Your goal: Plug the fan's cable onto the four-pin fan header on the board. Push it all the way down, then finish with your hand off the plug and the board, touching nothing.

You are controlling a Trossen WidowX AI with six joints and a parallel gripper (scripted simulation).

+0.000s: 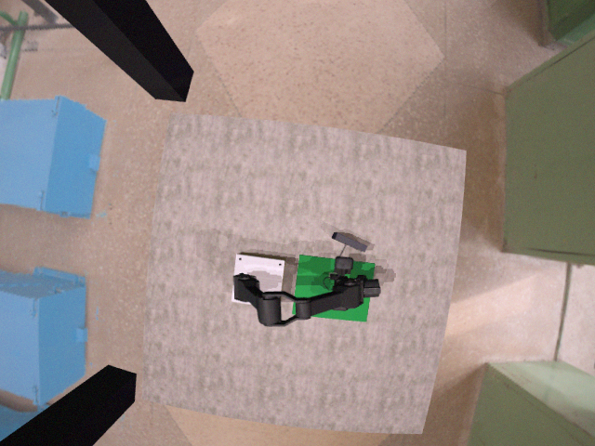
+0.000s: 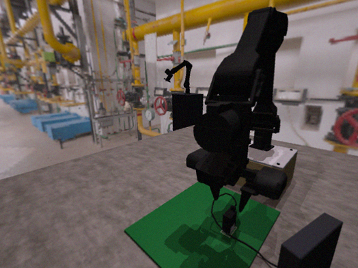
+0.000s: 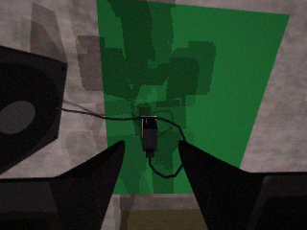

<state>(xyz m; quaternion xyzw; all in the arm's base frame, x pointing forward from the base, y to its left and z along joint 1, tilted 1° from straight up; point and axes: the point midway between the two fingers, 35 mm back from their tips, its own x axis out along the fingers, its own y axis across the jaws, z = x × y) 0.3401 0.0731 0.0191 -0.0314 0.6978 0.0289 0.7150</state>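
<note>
Standing: small black rectangular plug (image 2: 229,221) (image 3: 150,135) — long axis upright, below and between the fingertips
Black tapered gripper fingers (image 2: 243,200): apart — plug unheld
Likely retreat: straight up

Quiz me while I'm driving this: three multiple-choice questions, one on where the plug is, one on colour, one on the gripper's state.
1. Where is the plug?
A) on the fan
B) standing at the header on the board
C) on the arm's white-topped base

2. What colour is the board?
A) green
B) blue
C) red

3. How are the gripper's jaws?
A) shut on the cable
B) shut on the plug
C) apart, holding nothing

Key:
1 B: the exterior view shows it upright over the header's pale outline.
2 A: all three views show it.
3 C: the wrist view shows a gap on both sides of the plug.
</note>
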